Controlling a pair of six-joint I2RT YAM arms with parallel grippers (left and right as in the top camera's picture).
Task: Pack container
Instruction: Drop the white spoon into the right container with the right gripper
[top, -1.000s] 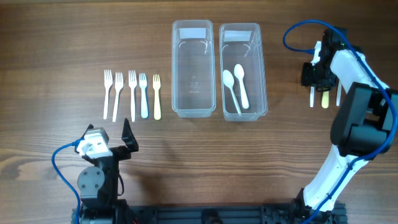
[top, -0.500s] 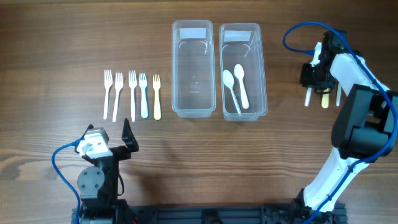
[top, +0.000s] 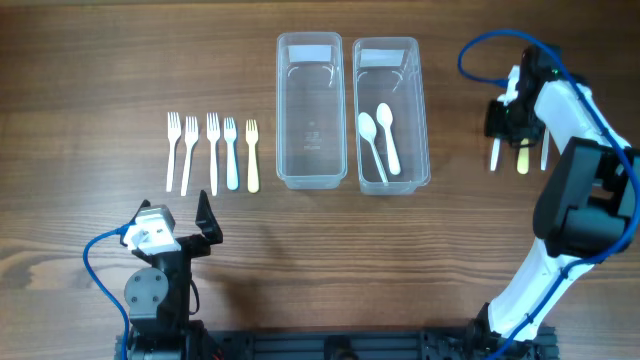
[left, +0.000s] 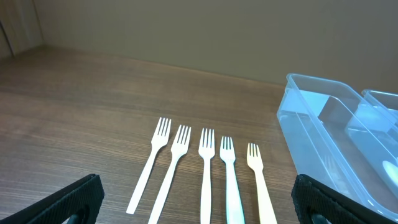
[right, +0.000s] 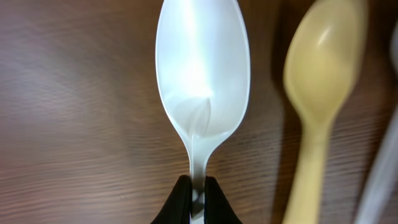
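Right gripper (right: 198, 200) pinches shut on the neck of the white spoon (right: 202, 68), just beside a yellow spoon (right: 320, 81), on the table (top: 100, 60) right of the containers (top: 417, 110); its arm stretches forward, wrist bent down; left gripper (left: 198, 202) rests spread wide, facing five forks (left: 206, 163).

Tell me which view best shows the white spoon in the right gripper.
Right wrist: the white spoon fills the frame, its neck pinched by the right gripper. Overhead shows only its handle end below the gripper. Left wrist misses it.
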